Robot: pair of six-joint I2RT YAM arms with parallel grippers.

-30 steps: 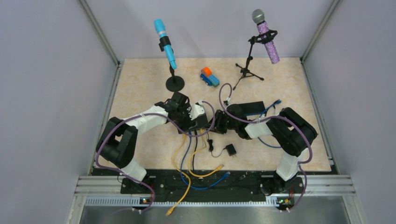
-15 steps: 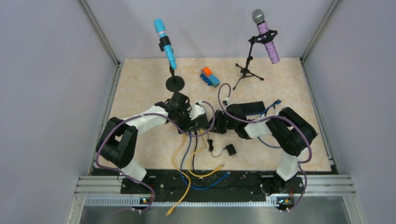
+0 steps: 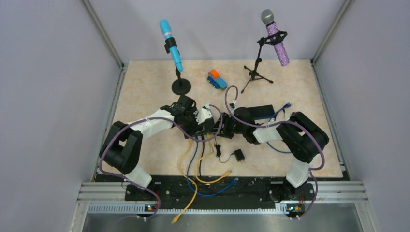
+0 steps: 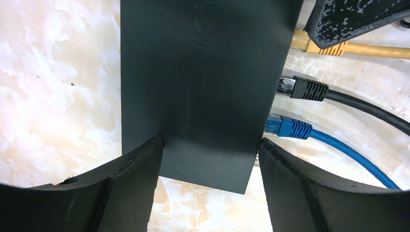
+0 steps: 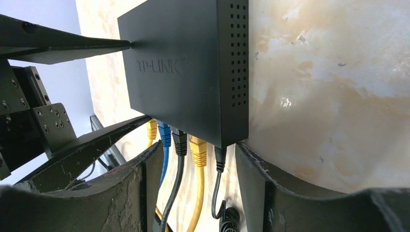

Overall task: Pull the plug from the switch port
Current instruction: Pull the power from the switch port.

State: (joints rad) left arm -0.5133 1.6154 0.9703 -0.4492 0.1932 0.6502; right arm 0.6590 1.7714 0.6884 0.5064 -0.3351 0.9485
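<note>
top external: parked high above and behind the arm bases [image 3: 138, 178], looking down and out over the whole table [image 3: 145, 87]. It's the far-off wide shot.
left wrist: super close, staring straight down onto the lid of the TP-LINK switch [image 4: 203, 82], with the ports along the frame's right.
right wrist: also close, but low and slanted, looking across the same lid and along the port side.
shared: all three see the switch mid-table, tiny from the top. Both wrist cams catch the blue plug [image 4: 288, 127] and black plug [image 4: 309, 89].
</note>
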